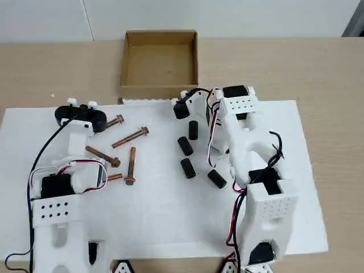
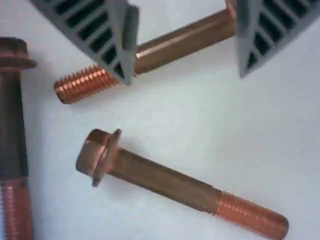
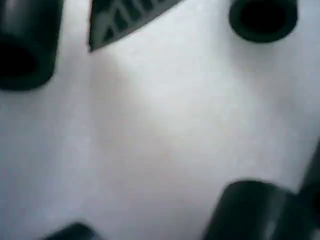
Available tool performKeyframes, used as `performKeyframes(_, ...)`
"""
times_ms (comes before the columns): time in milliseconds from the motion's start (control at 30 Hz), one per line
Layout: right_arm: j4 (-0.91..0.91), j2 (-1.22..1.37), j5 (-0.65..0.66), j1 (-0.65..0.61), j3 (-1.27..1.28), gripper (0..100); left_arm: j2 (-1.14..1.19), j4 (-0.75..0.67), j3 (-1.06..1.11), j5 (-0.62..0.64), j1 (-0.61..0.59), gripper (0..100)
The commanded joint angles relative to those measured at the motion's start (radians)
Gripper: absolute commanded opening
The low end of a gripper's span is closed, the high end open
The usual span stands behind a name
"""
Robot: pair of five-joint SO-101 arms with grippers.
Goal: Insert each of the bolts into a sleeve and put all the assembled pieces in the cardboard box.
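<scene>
Several copper bolts lie on the white sheet (image 1: 165,216) at the left, among them one (image 1: 130,137) and another (image 1: 131,165). My left gripper (image 1: 94,120) hangs over them, open; in the left wrist view its grey fingers (image 2: 117,35) straddle a bolt (image 2: 175,40) without touching it. A second bolt (image 2: 175,187) lies just beside, a third (image 2: 12,140) at the picture's edge. Black sleeves (image 1: 185,145) (image 1: 188,168) (image 1: 216,178) lie mid-table. My right gripper (image 1: 186,111) is open over a sleeve (image 1: 193,129); one finger (image 3: 125,20) shows between sleeves (image 3: 25,50) (image 3: 263,19).
The open cardboard box (image 1: 159,62) stands past the sheet's far edge, nothing in it. Both arms' white bases (image 1: 54,216) (image 1: 267,210) take up the near corners. Bare wooden table (image 1: 318,68) surrounds the sheet.
</scene>
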Motion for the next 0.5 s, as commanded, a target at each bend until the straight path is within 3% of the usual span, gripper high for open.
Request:
performKeyframes(0, -0.021, 0.03, 0.009, -0.01, -0.038, 9.0, 0.0, -0.02, -0.004, -0.005, -0.003, 13)
performKeyframes(67, -0.022, 0.041, 0.005, -0.01, -0.038, 0.8, 0.0, -0.018, -0.004, -0.005, -0.003, 13)
performKeyframes(300, 0.005, -0.024, -0.02, -0.012, -0.038, 0.8, -0.008, -0.005, 0.018, 0.003, -0.006, 13)
performKeyframes(467, 0.058, -0.156, -0.097, -0.008, -0.038, 0.7, 0.0, 0.08, -0.073, 0.005, -0.005, 13)
